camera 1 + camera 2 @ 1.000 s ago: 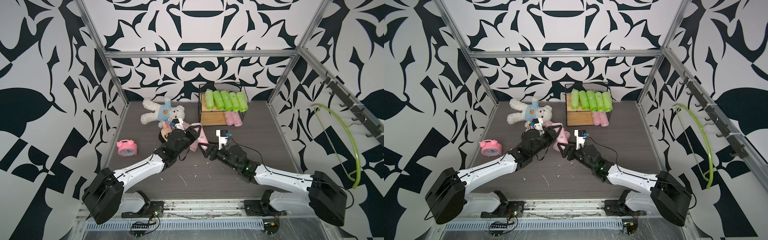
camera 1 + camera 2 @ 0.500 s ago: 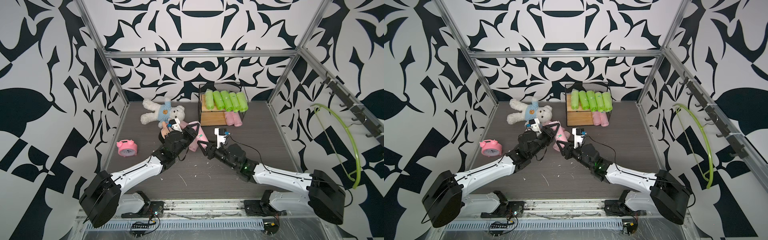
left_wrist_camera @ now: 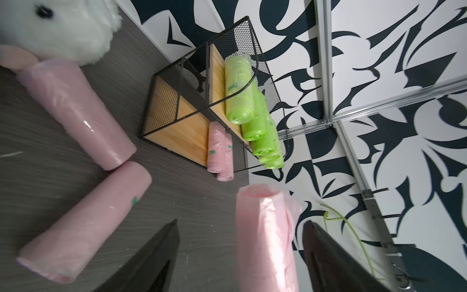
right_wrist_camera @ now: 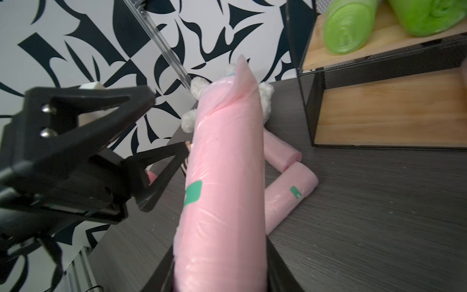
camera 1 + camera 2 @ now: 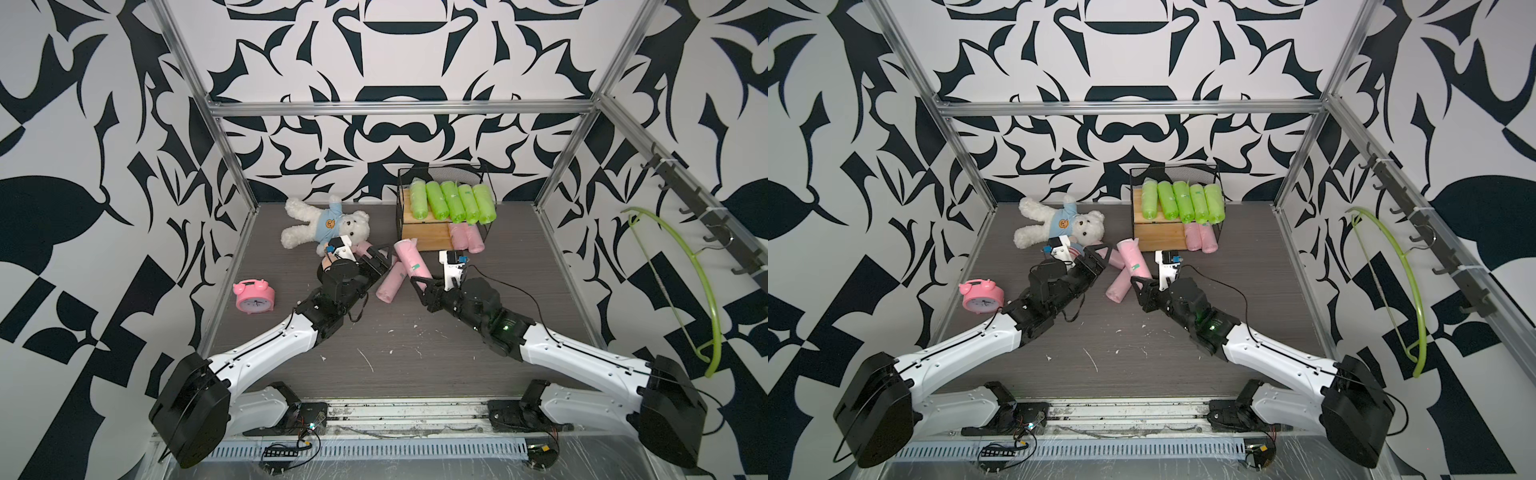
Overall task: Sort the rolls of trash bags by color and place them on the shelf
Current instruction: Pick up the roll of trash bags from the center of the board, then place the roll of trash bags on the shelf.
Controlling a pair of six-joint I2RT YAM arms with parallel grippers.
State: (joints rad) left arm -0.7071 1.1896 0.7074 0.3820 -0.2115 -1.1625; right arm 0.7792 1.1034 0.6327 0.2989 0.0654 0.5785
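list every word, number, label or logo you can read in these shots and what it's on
No text is readable.
Green label on the lifted pale pink plastic roll: no legible print.
Green mark on the pale pink roll lying on the table: blurred.
Dial of the round pink alarm clock: numerals too small.
Blue shirt of the white plush teddy bear: a bear-face picture, no words.
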